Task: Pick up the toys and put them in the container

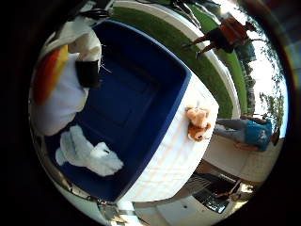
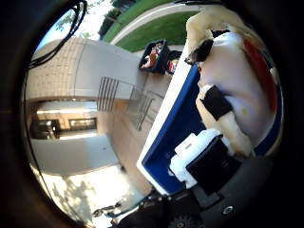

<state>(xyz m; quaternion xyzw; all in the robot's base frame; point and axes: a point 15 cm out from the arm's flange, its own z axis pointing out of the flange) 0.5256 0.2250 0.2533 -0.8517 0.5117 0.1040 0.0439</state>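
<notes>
Thumb-side view: hand curled around plush white toy over deep blue rectangular container.

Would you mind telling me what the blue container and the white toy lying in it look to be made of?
Blue container: probably hard moulded plastic, matte, no glare. White toy: plush, soft and lumpy, with limp limbs.

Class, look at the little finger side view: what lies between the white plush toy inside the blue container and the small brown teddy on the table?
Only the blue container's wall separates the white plush toy from the brown teddy, which lies on the white table outside it. The little finger side view shows this.
</notes>
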